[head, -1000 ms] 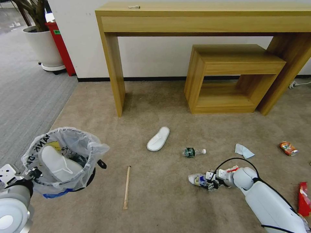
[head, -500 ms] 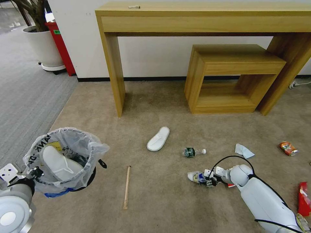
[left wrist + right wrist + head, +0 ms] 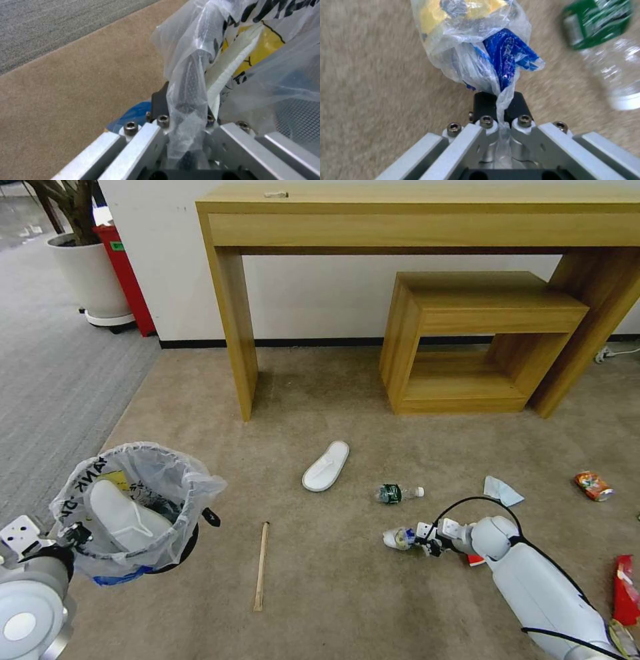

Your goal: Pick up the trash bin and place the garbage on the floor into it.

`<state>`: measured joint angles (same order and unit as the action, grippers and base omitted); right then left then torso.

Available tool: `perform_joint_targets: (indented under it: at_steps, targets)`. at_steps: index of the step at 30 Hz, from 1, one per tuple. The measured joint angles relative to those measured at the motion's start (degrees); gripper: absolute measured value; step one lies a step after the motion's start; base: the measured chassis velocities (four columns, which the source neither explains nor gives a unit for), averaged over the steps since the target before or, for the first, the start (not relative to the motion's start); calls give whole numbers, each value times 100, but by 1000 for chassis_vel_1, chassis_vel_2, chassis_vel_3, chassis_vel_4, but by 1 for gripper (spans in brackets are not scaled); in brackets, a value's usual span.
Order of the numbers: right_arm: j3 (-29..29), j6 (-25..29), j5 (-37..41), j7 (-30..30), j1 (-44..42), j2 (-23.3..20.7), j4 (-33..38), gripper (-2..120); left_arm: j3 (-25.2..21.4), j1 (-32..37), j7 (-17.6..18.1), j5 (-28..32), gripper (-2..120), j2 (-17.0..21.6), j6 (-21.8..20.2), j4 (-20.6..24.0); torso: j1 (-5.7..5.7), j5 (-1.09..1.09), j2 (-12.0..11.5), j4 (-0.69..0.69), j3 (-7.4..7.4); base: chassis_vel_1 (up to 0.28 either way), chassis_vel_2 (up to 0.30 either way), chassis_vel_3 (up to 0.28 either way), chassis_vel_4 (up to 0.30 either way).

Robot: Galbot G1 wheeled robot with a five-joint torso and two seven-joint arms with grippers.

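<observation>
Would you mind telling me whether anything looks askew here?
Yes: the white slipper stands on end, leaning in the bag-lined black trash bin held by the left gripper, its upper end reaching the rim.

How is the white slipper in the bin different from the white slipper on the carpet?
The white slipper in the black bag-lined trash bin stands tilted against the bag; the white slipper on the tan carpet lies flat. The left gripper holds the first one's bin; nothing touches the second. Both are white and open-backed.

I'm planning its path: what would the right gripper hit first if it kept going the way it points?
Apart from the crumpled plastic wrapper it grips, the right gripper has bare carpet near it; what comes first the way it points can't be told, as its exact direction and depth are uncertain.
</observation>
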<state>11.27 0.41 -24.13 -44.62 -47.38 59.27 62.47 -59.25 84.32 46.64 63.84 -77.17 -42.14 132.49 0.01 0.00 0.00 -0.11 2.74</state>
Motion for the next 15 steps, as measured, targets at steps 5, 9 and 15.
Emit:
perform_joint_targets:
  at_steps: [5, 9, 15]
  targets:
    - [36, 1, 289, 145, -171, -115, 451, 0, 45, 22, -3, -19, 0, 0, 0, 57, 0, 1, 0, 0, 0, 0, 0, 0, 0]
    - [132, 33, 531, 235, -300, -199, 829, 0, 73, 61, -3, -24, 0, 23, 0, 108, 0, 2, 0, 0, 0, 0, 0, 0, 0]
    - [284, 923, 2182, 124, -421, -398, 1602, 0, 303, 170, -23, -123, 0, 114, 0, 197, 0, 1, 0, 0, 0, 0, 0, 0, 0]
